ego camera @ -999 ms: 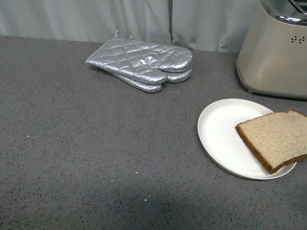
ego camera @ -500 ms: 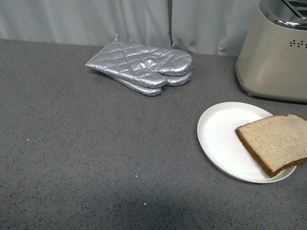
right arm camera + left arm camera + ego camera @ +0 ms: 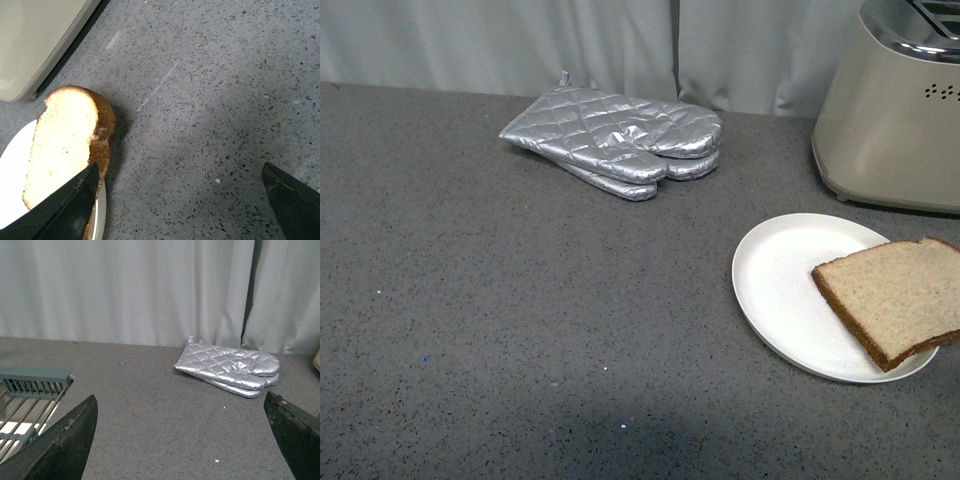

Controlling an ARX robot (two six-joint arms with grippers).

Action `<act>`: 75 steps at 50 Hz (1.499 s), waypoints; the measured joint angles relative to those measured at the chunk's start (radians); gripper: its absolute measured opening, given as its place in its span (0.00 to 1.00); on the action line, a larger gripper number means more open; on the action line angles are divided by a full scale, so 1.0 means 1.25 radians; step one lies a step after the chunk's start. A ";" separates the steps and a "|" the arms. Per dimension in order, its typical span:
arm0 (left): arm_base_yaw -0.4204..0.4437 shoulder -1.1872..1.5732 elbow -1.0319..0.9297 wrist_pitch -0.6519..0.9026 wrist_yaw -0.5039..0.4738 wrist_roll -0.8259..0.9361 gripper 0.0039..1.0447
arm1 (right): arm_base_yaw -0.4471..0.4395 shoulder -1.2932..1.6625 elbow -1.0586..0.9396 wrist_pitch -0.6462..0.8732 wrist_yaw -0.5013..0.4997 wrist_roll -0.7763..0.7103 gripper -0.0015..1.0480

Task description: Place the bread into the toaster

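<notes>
The bread is a light-brown slice with a dark crust, lying on the right side of a round white plate and overhanging its rim. The beige toaster stands behind the plate at the far right. In the right wrist view the bread lies beside one finger, with the toaster's side close by. My right gripper is open and empty over bare counter next to the bread. My left gripper is open and empty over the counter. Neither arm shows in the front view.
Two silver quilted oven mitts lie stacked at the back of the grey speckled counter, also in the left wrist view. A grey wire rack sits beside the left gripper. Pale curtains hang behind the counter.
The front view has shifted slightly, so the plate, bread and toaster sit a little lower in frame than in the oldest picture. Nothing on the counter has moved.
</notes>
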 joint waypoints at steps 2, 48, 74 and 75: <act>0.000 0.000 0.000 0.000 0.000 0.000 0.94 | 0.000 0.002 0.006 -0.001 -0.002 0.005 0.91; 0.000 0.000 0.000 0.000 0.000 0.000 0.94 | 0.000 0.116 0.157 -0.063 -0.042 0.038 0.91; 0.000 0.000 0.000 0.000 0.000 0.000 0.94 | 0.006 0.153 0.229 -0.092 -0.050 0.057 0.91; 0.000 0.000 0.000 0.000 0.000 0.000 0.94 | 0.006 0.153 0.231 -0.092 -0.050 0.057 0.91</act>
